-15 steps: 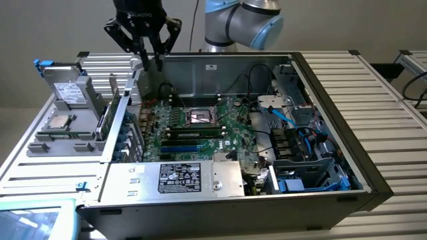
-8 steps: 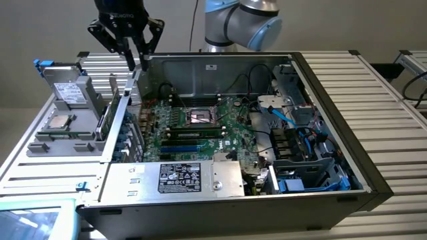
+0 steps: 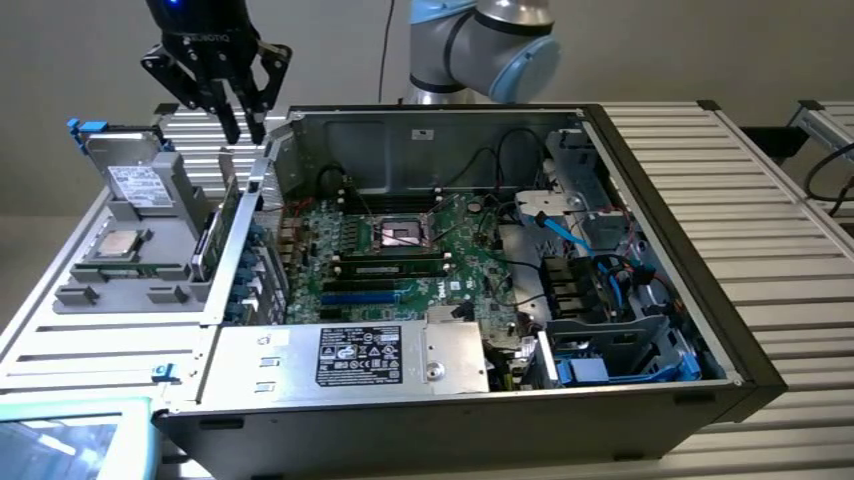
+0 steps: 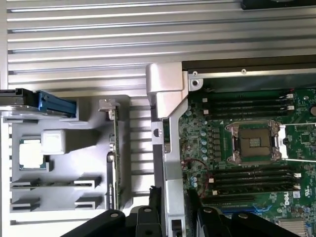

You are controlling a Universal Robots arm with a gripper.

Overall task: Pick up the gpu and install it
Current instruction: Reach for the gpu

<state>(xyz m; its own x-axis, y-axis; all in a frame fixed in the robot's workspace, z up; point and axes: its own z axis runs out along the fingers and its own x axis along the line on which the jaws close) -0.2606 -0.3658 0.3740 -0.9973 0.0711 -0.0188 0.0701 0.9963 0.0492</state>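
Observation:
The gpu stands on edge in the grey parts tray, just outside the open computer case's wall. In the wrist view the gpu is a thin green edge with a silver bracket at one end. My gripper hangs open above the far end of that wall, with nothing between its black fingers. It is a little above the card's far end and not touching it. The green motherboard lies inside the case, and its card slots sit beside the wall.
The grey tray also holds a loose processor and a drive with a blue latch. Cables and a drive cage fill the case on the exterior view's right. A power supply sits at the near side.

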